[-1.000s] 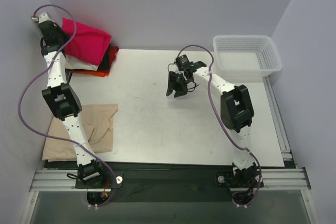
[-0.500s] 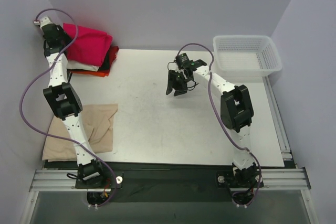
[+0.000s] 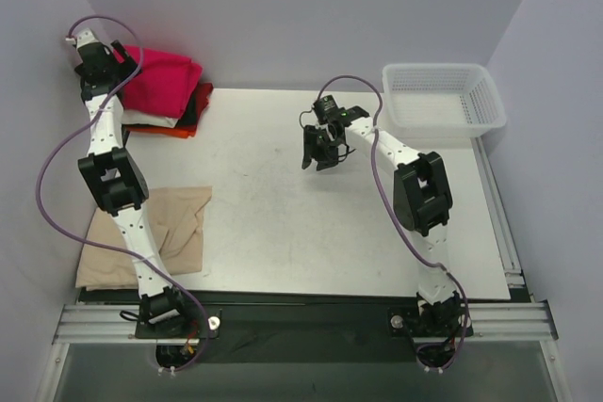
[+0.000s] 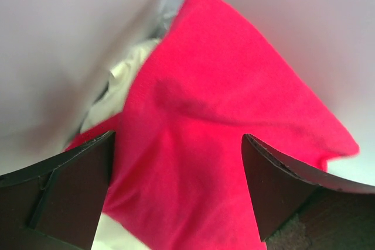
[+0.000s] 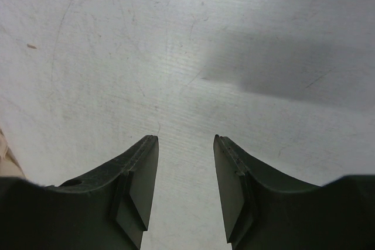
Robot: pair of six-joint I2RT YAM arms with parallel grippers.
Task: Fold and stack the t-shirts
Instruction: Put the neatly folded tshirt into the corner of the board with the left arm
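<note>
A folded crimson-red t-shirt (image 3: 165,82) tops a stack at the table's far left, over a cream-white one (image 3: 149,120) and an orange-red one (image 3: 168,131). My left gripper (image 3: 115,56) hovers at the stack's left end, open wide; in the left wrist view the red shirt (image 4: 199,133) lies between and beyond the fingers (image 4: 76,185), not gripped. A tan-beige t-shirt (image 3: 179,228) lies crumpled at the near left, partly under the left arm. My right gripper (image 3: 318,150) hangs over bare table at mid-back, open with nothing between its fingers (image 5: 140,185).
A white lattice basket (image 3: 443,101) stands at the far right corner. Grey walls close in behind and on the left of the stack. The table (image 3: 311,233) has a scuffed white top.
My left gripper has opened and let go of the red shirt, which now rests on the stack. The right gripper has shifted slightly.
</note>
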